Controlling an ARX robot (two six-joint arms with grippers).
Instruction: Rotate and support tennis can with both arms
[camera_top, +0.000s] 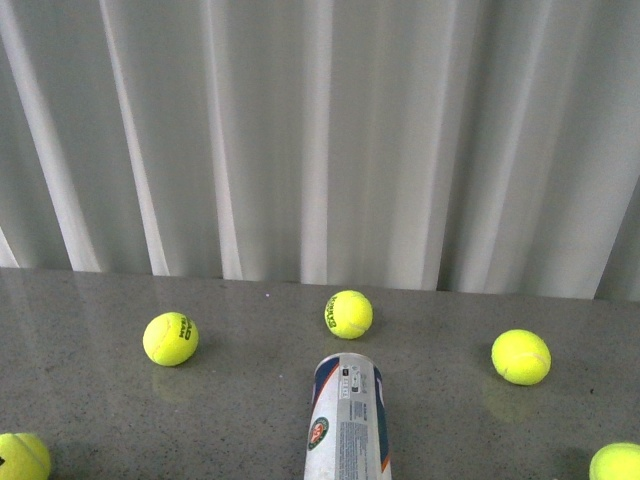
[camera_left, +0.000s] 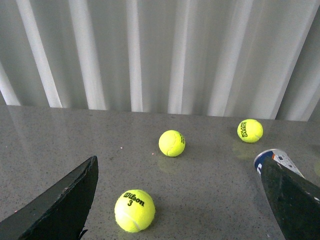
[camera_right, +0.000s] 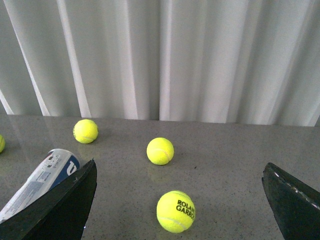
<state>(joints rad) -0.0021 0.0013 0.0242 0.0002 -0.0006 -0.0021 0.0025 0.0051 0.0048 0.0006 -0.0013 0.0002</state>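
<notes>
The tennis can (camera_top: 348, 420) lies on its side on the grey table, its end pointing toward the curtain and its blue-white label facing up. In the left wrist view only the can's end (camera_left: 276, 160) shows, behind one black finger (camera_left: 292, 197). In the right wrist view the tennis can (camera_right: 42, 180) lies partly behind a black finger (camera_right: 60, 210). My left gripper (camera_left: 180, 200) is open over a Wilson ball (camera_left: 134, 210). My right gripper (camera_right: 180, 200) is open over a Roland Garros ball (camera_right: 175, 211). Neither arm shows in the front view.
Several yellow-green tennis balls lie around the can: one just beyond its far end (camera_top: 348, 314), one to the left (camera_top: 170, 338), one to the right (camera_top: 520, 357), and two at the near corners (camera_top: 22, 458) (camera_top: 615, 463). A white curtain (camera_top: 320, 140) closes off the back edge of the table.
</notes>
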